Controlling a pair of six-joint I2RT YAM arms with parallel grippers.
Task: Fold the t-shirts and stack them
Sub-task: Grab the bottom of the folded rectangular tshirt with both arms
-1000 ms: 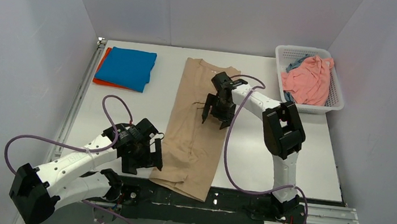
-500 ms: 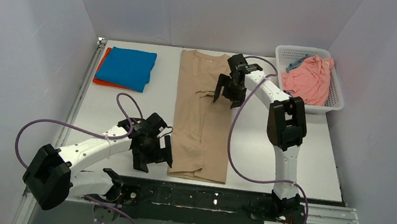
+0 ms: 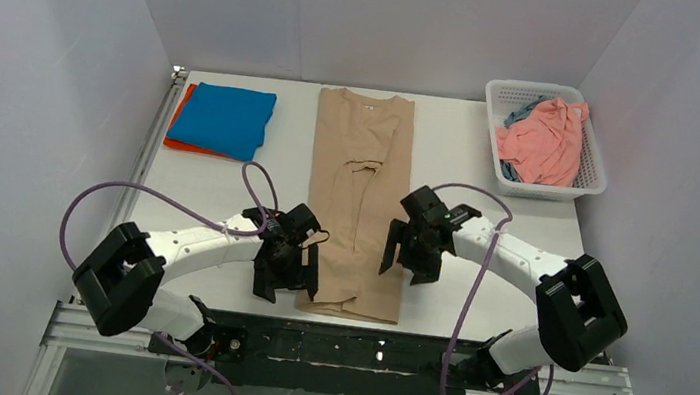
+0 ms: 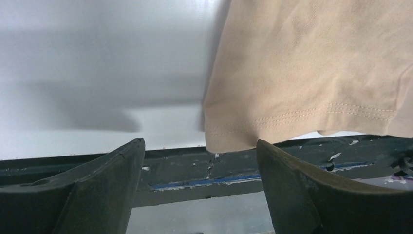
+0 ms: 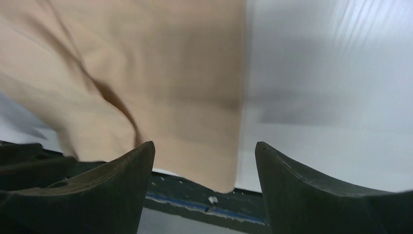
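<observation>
To fold the beige shirt [image 3: 358, 199] well, lying lengthwise down the middle of the counter [image 3: 224, 202], each pincer should likely take a near hem corner at equal depth and lift together. The left pincer [image 3: 285, 288], spread wide, sits at the shirt's seven o'clock corner. The right pincer [image 3: 401, 270], also spread, hovers at its five o'clock edge, and neither grips cloth.
</observation>
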